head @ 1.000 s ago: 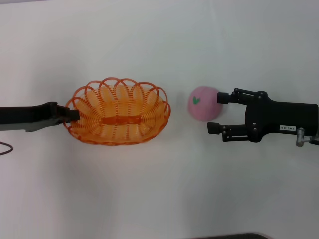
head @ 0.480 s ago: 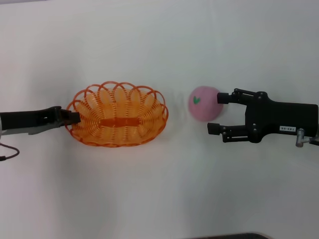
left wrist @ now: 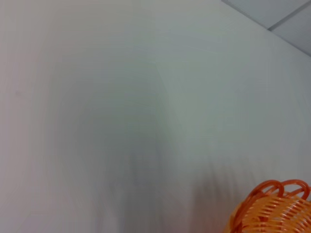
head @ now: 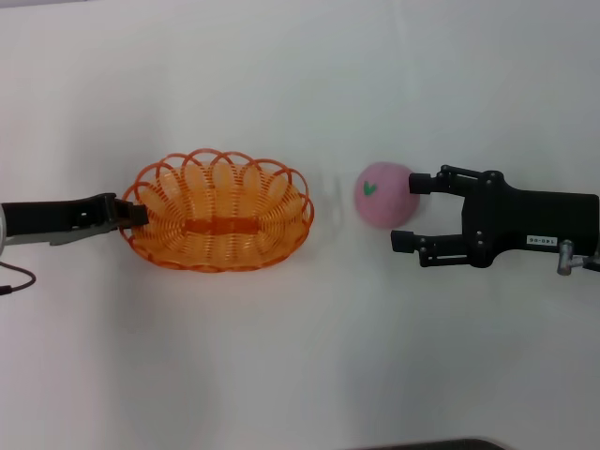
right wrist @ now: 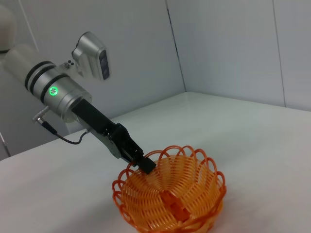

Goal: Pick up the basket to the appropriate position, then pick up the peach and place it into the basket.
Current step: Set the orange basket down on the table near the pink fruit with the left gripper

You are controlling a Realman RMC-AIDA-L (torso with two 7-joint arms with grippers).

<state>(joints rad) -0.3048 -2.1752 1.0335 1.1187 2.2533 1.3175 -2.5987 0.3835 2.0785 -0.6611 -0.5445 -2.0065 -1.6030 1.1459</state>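
Left of centre in the head view sits the oval orange basket of looped wire with a scalloped rim (head: 218, 222), a flat solid orange strip lying along its bottom, all on a plain white table (head: 300, 84). The left gripper (head: 136, 215) comes in from the left edge of the frame on a dark, slim arm, and its black fingers are clamped on the basket's left rim. In the right wrist view the same grip shows from across the table: the left gripper (right wrist: 146, 165) pinches one of the rim loops of the basket (right wrist: 170, 196) in the lower middle of that frame, with the silver arm and its green light rising toward the upper left. The left wrist view gives only a corner of the basket (left wrist: 272, 208) at the lower right, against blurred white table. To the right of centre in the head view, well apart from the basket, lies the round, soft-looking pink peach with a small green leaf mark on top (head: 385, 194). The right gripper (head: 411, 211) reaches in from the right edge of the frame, its black fingers spread wide: the upper fingertip touches or nearly touches the peach's right side, while the lower one sits just below and to the right of it, holding nothing.
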